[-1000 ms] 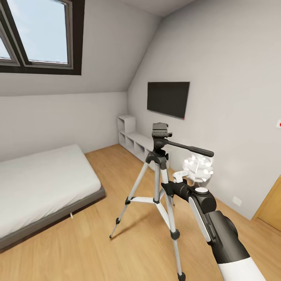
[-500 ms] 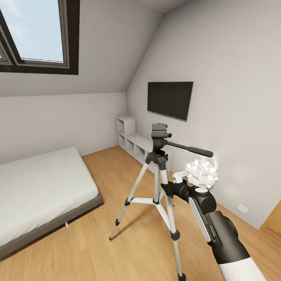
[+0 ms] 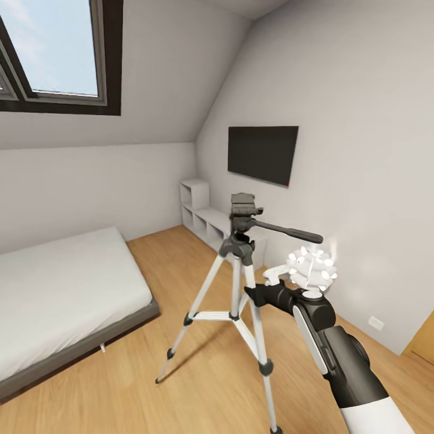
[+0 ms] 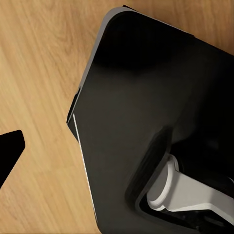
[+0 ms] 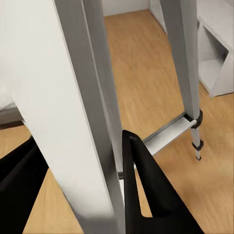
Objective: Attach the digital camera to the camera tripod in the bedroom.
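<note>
In the head view the camera tripod (image 3: 238,289) is seen upright on the wood floor (image 3: 199,374) between bed (image 3: 60,289) and shelves (image 3: 205,220), pan handle aimed right. In the right wrist view, one tripod leg is bracketed by the right gripper (image 5: 80,187), its fingers spread wide. The left gripper's state cannot be told.

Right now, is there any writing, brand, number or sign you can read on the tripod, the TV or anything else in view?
None: no text can be read.
Tripod: the head shows no legible mark.
TV: blank black screen; a small red spot at its lower corner, no letters.
Wall socket: plain white, too small to show any marking.
Right gripper: plain black fingers around a tripod leg, no label.
</note>
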Tool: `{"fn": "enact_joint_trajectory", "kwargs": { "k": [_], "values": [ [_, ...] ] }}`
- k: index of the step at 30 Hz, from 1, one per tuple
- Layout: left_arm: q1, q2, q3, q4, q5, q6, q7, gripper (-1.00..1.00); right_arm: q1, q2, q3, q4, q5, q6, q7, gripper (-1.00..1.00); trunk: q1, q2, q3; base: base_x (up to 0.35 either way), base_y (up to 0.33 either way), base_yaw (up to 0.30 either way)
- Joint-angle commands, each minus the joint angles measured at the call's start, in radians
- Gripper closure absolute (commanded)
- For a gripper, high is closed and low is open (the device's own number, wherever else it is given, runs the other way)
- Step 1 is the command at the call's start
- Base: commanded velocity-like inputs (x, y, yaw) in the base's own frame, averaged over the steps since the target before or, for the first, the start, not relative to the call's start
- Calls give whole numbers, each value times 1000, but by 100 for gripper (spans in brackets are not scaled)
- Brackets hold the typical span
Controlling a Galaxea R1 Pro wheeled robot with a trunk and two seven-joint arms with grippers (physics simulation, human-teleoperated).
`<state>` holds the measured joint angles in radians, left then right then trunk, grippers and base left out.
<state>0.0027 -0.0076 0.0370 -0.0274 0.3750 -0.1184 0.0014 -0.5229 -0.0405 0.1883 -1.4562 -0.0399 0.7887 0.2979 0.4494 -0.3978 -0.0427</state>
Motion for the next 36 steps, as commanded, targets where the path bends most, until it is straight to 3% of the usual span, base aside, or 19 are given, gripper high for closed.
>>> {"fn": "enact_joint_trajectory", "kwargs": {
  "k": [1, 3, 12, 36],
  "values": [
    [0, -1, 3, -2, 3, -1, 0, -100, -1, -2, 1, 0, -5, 5, 24, 100, 1, -2, -2, 0, 0, 0],
    [0, -1, 3, -2, 2, -1, 0, -100, -1, -19, 2, 3, -5, 4, 102, 100, 1, -2, -2, 0, 0, 0],
    [0, -1, 3, -2, 2, -1, 0, -100, -1, -41, 2, 5, -4, -7, 189, 100, 1, -2, -2, 0, 0, 0],
    [0, -1, 3, -2, 2, -1, 0, -100, -1, -40, 3, 108, 18, -104, 180, 100, 1, -2, -2, 0, 0, 0]
  ]
}}
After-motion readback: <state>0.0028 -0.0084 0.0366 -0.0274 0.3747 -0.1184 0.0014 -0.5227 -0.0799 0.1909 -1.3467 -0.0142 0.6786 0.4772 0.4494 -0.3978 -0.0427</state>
